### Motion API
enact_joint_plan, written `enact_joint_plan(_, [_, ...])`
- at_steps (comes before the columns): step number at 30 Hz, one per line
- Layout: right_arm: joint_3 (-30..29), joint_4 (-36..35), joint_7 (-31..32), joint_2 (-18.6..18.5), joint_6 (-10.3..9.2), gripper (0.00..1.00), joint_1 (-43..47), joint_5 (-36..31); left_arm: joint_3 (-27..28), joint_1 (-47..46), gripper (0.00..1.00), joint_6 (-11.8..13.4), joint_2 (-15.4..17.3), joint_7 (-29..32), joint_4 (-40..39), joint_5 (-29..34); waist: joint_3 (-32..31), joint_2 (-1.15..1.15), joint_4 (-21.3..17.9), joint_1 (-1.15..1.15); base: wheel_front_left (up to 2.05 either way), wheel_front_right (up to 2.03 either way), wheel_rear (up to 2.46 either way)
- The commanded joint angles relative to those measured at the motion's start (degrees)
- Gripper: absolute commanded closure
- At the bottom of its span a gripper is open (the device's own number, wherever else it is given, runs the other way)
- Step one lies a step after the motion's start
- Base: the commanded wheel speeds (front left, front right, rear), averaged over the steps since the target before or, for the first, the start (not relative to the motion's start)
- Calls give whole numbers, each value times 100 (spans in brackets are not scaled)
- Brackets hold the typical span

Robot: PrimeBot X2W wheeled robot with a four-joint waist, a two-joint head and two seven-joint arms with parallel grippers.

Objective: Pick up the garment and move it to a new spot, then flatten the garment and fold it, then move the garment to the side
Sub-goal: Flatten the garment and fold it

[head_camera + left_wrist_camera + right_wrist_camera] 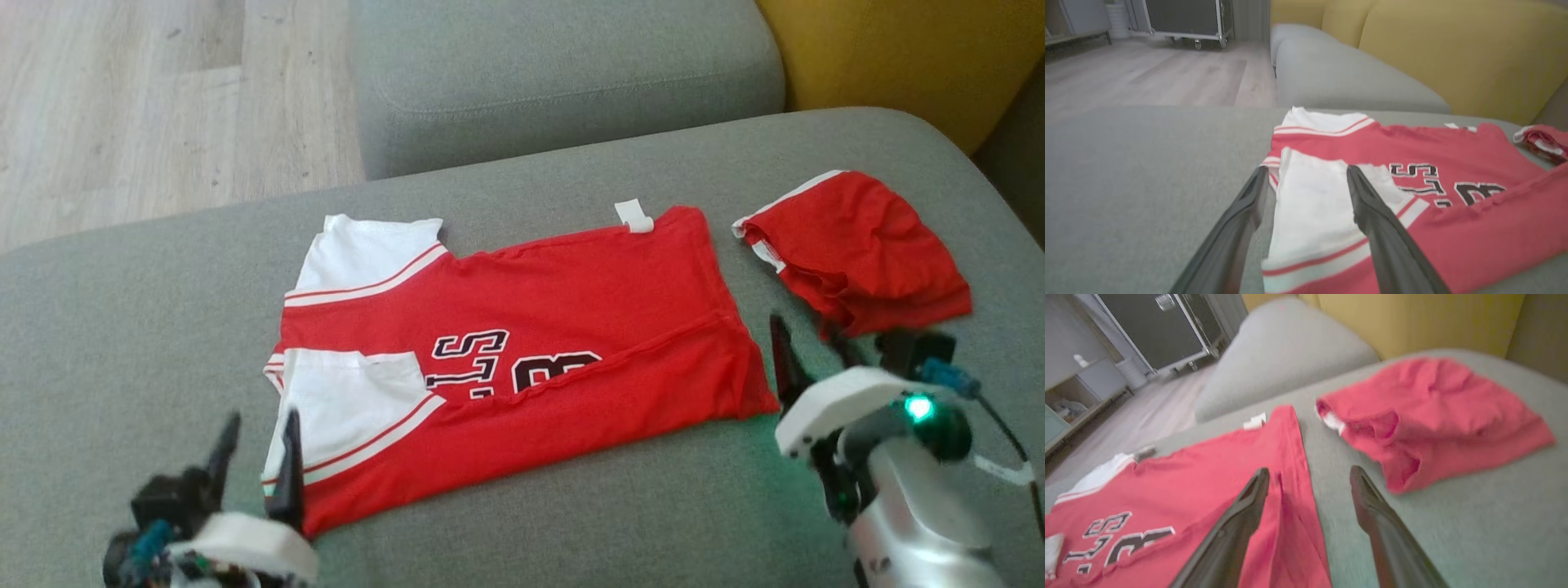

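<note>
A red jersey (571, 318) with white sleeves and black lettering lies spread on the grey sofa seat (122, 327), its near long edge folded over. My left gripper (255, 457) stands open at the jersey's near left corner, its fingers either side of the white sleeve's left edge. My right gripper (808, 347) hangs open just off the jersey's right hem (1294, 457), with nothing between its fingers. In the left wrist view the jersey (1437, 196) stretches away to the right.
A second red garment (857, 245), crumpled, lies at the right of the seat, close to my right gripper; the right wrist view shows it (1437, 412) too. A grey cushion (555, 73) sits behind, a yellow backrest (898, 49) at far right, wooden floor (122, 106) beyond.
</note>
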Motion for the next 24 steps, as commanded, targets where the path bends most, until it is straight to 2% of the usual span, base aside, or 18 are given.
enact_joint_plan(1, [124,-298,-171,21,-4,0,-127,-82,276,-418,0,39,80,-142,-233,50,24,0,-12,0,0,0,0])
enact_joint_plan(6, [165,-1165,-807,66,-4,0,81,-394,514,-606,0,36,-61,-452,-769,189,134,0,-62,0,0,0,0])
enact_joint_plan(10, [-1,-1894,-957,98,-4,0,319,-911,975,-611,0,-107,-404,-463,-1461,278,273,0,-88,0,0,0,0])
enact_joint_plan(14, [-64,-2635,-967,146,-4,0,610,-982,1128,-704,0,-303,-568,-465,-1337,547,485,0,-152,0,0,0,0])
enact_joint_plan(19, [-34,-3026,-968,150,-4,0,532,-807,977,-1470,0,-400,-281,-372,-687,868,948,0,-201,0,0,0,0])
enact_joint_plan(24, [21,-3251,-969,151,-4,0,202,-715,606,-2799,0,-539,294,464,66,1070,1566,0,-347,0,0,0,0])
